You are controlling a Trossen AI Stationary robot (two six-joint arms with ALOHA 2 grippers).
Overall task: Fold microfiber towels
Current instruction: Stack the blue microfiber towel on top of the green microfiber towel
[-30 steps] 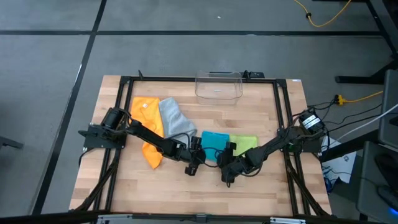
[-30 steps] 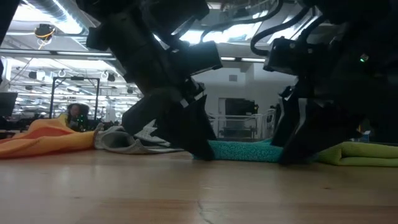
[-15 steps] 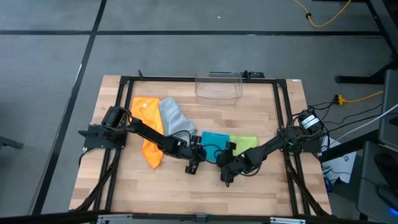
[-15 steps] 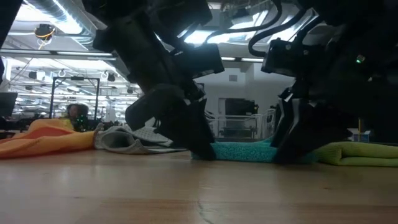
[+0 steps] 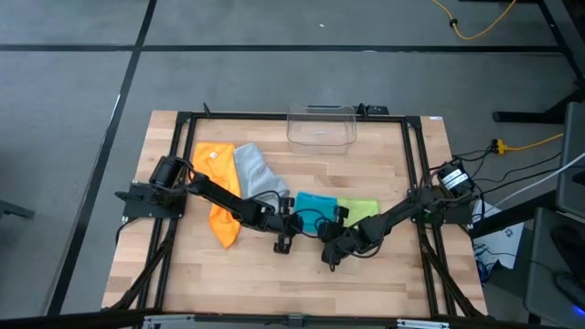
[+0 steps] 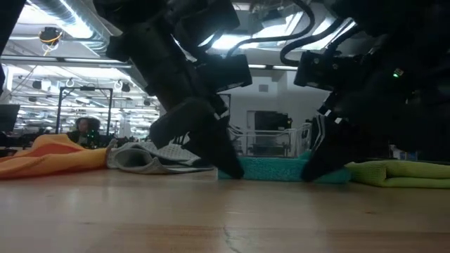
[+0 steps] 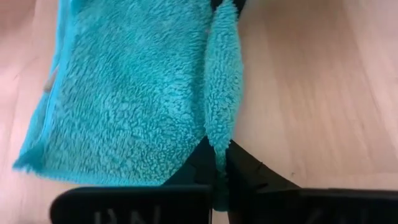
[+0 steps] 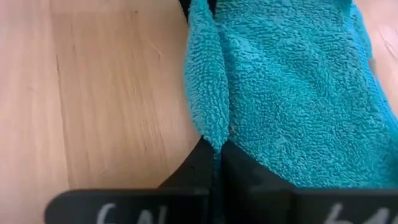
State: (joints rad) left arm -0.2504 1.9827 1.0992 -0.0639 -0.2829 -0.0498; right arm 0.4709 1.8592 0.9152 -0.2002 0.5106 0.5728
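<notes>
The teal towel point(image 5: 316, 205) lies flat mid-table, with the lime green towel point(image 5: 362, 210) folded at its right. The grey towel point(image 5: 255, 173) and the orange towel point(image 5: 216, 183) lie crumpled to its left. My left gripper point(image 5: 293, 228) is shut on the teal towel's near edge at its left end. My right gripper point(image 5: 332, 236) is shut on the same edge at its right end. The two face each other along that edge. In the low view the teal towel point(image 6: 274, 169) shows between the two dark grippers. My left gripper pinches the teal towel's near edge point(image 7: 219, 138) between its two fingers, by the near left corner. The fingers slant down from the table's left, along the edge. The edge stands up as a narrow ridge; the remainder lies on the table. My right gripper pinches the same near edge point(image 8: 210, 127) between its two fingers, by the near right corner. It slants down from the table's right, along the edge. The pinched cloth rises in a thin ridge, and the towel beyond it lies flat on the wood.
A clear plastic bin point(image 5: 321, 125) stands at the table's far edge, in the middle. Black frame rails point(image 5: 179, 146) run along the table's sides. Bare wood point(image 5: 302, 283) lies between the grippers and the near edge.
Both grippers have shut on the teal towel's near edge, one at each end. The edge is gathered into a raised ridge between them, and the towel's far part has stayed flat on the table.
</notes>
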